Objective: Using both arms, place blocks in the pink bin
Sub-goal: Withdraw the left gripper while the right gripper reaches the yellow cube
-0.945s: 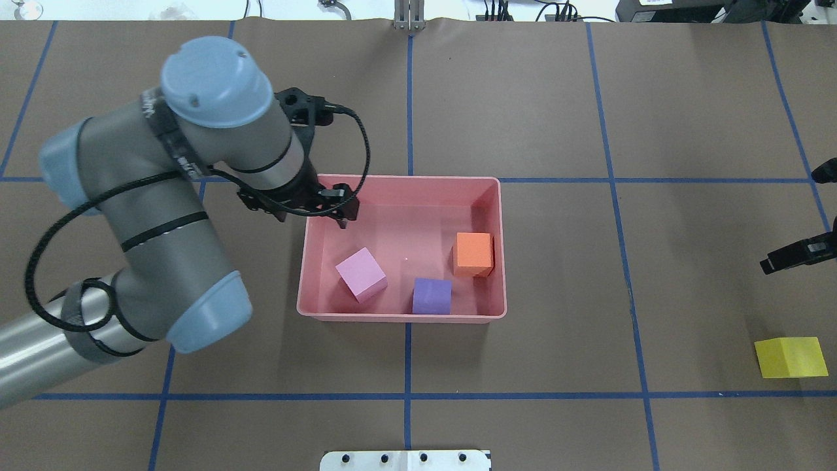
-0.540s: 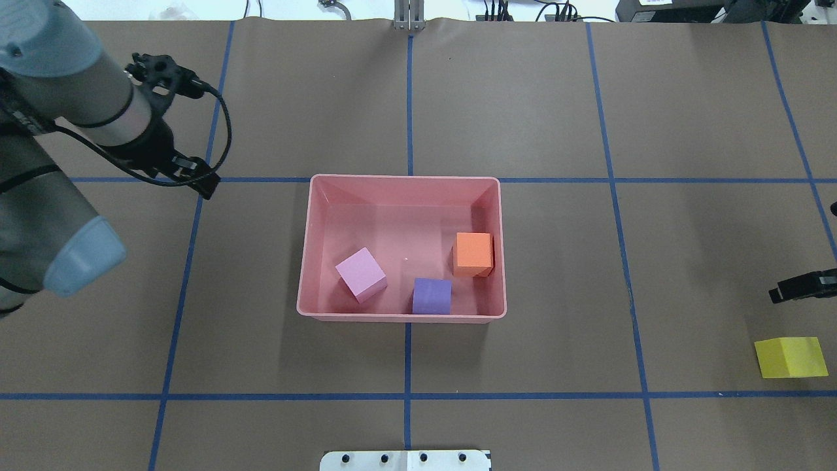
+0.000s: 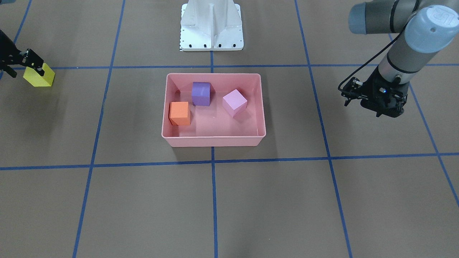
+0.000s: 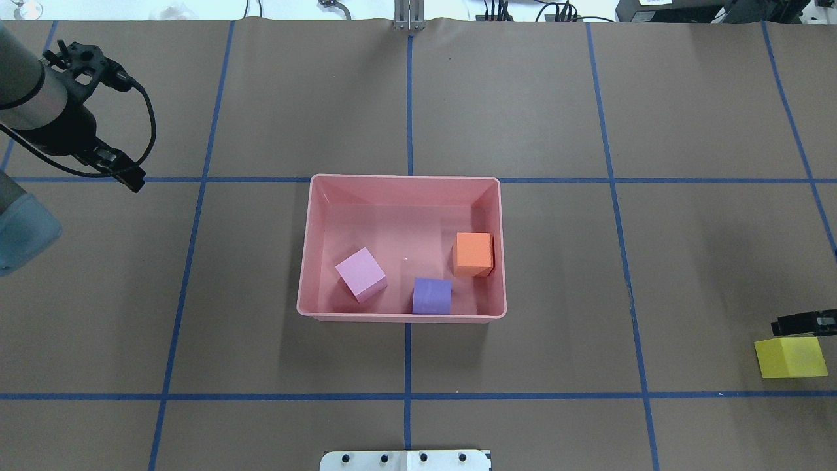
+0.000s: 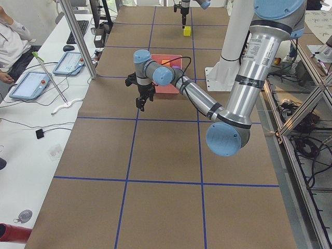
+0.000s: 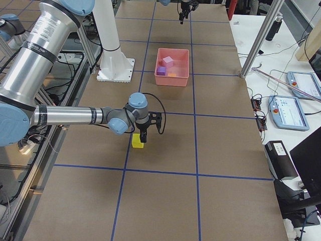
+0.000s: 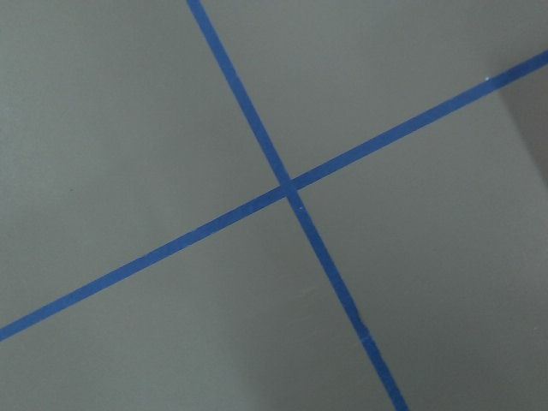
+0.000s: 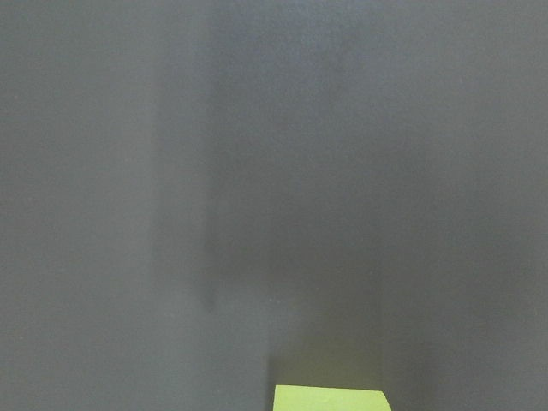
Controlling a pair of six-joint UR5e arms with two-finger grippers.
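The pink bin (image 4: 402,177) stands mid-table and holds the light pink cube (image 4: 361,275), the purple cube (image 4: 431,296) and the orange cube (image 4: 473,254); all show in the front view too (image 3: 213,141). The yellow cube (image 4: 791,357) sits on the table at the far right. My right gripper (image 4: 804,323) hovers at its far edge, jaws apart and empty; in the front view (image 3: 22,66) one finger overlaps the cube (image 3: 38,76). The cube's top edge shows in the right wrist view (image 8: 330,399). My left gripper (image 4: 127,175) is far left of the bin, looks open, and is empty (image 3: 386,114).
Brown paper with a blue tape grid (image 7: 291,187) covers the table. The white base mount (image 3: 211,25) stands behind the bin on the robot's side. Operators' desks with tablets (image 5: 31,83) and metal posts (image 5: 78,36) line the far edge.
My left arm has drawn back from over the bin to the far left of the table. My right gripper has moved toward the robot's side, up to the yellow cube.
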